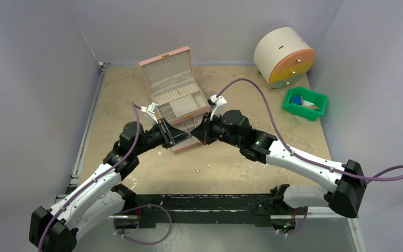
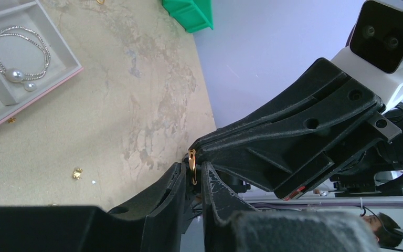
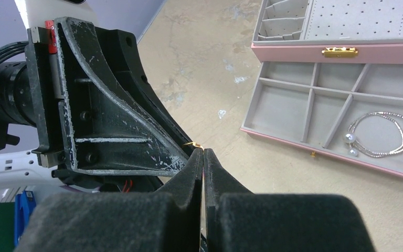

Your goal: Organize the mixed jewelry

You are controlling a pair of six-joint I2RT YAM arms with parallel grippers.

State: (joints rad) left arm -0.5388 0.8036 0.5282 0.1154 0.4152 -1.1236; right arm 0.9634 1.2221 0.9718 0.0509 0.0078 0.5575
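right jaws pinch a gold ring (image 2: 192, 160); left jaws narrow around it, perhaps not touching

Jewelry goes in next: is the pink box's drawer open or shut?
Open. The drawer juts out past the box front, compartments exposed, a bracelet lying in one.

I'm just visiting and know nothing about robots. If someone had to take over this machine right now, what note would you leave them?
Right gripper: shut on a gold ring, in front of the box.
Left gripper: jaws narrow around the same ring; can't tell if they grip it yet.
Bracelet: lying in a compartment of the box's open drawer.
Gold bits: at least two loose on the table near the arms.
Done: bracelet stored.
Left: finish what looks like a ring handover, store it, collect the bits.
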